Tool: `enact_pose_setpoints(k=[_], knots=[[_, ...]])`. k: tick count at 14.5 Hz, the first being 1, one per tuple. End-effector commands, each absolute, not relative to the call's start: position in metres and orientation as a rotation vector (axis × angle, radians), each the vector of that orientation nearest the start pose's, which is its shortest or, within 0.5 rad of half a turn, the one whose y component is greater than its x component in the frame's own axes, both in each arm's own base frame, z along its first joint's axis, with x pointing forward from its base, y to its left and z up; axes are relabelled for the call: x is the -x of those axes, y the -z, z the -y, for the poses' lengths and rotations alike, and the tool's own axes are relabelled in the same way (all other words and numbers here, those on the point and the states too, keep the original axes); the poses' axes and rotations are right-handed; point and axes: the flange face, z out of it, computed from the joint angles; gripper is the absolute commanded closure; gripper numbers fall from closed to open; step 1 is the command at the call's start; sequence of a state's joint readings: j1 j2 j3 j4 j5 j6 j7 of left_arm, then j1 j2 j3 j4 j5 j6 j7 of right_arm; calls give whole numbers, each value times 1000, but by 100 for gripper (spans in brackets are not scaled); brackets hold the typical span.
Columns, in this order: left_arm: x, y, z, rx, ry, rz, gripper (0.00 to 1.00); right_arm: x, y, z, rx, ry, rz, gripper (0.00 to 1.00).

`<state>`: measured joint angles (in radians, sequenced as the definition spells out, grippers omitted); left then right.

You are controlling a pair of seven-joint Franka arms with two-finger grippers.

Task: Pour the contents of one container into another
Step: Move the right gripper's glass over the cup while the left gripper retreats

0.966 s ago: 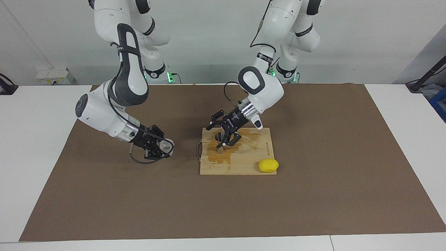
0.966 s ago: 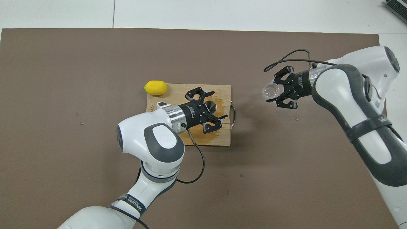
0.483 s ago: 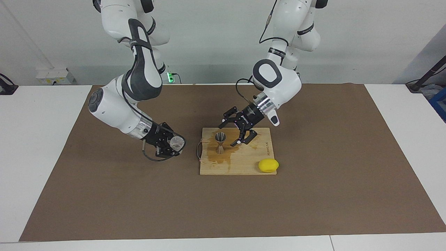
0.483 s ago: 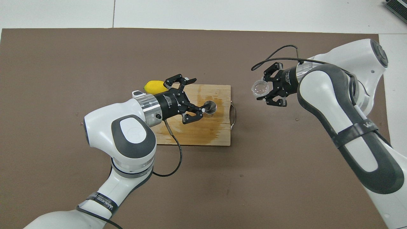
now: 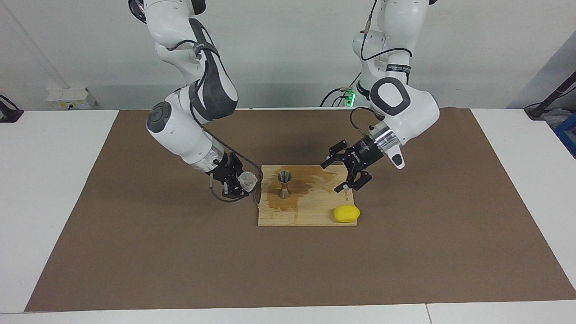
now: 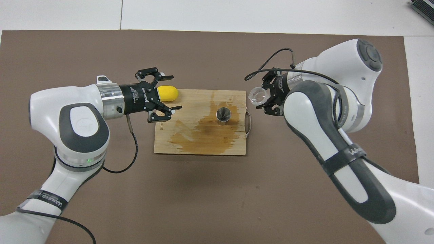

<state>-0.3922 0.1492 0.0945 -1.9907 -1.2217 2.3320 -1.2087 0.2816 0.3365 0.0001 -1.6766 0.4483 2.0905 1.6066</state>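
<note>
Glass cup [image 5: 247, 180] mostly hidden in clamped right gripper [image 5: 243, 183] beside board [image 5: 310, 211]; jigger [image 5: 284, 183] stands apart from wide-open left gripper [image 5: 352, 173].

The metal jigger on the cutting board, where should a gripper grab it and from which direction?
Probably at the narrow waist of the jigger, where its two cones meet, with fingers coming in level from the side. It stands upright on the wooden board. The open left gripper, over the board's left-arm end, has a free path; the right gripper is shut on the glass cup.
</note>
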Motion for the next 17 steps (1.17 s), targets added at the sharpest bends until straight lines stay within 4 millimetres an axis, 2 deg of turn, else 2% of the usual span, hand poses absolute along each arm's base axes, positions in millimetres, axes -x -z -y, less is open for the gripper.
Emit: enact_pose_setpoints(k=[1,3,5,8,10,14,17], knots=[[-585,-429,159,-1608,600,-1704,0,-622,-421,-246,2119,-291,-1936,80],[-596,-437,127,-1709,543,-1692,0,-619,-420,-254,2175,-242,-1918,80],[-602,-441,97,-1793,499,-1692,0,-610,-419,-275,2241,-201,-1876,80],[-611,-445,58,-1944,432,-1672,0,-603,-417,-286,2323,-135,-1838,80],[-617,-450,42,-2067,391,-1590,0,-602,-418,-287,2354,-103,-1824,80],[-623,-460,28,-2372,279,-1339,0,-600,-418,-292,2421,-17,-1787,80],[-628,-473,15,-2589,165,-1047,0,-594,-419,-303,2461,27,-1757,80]])
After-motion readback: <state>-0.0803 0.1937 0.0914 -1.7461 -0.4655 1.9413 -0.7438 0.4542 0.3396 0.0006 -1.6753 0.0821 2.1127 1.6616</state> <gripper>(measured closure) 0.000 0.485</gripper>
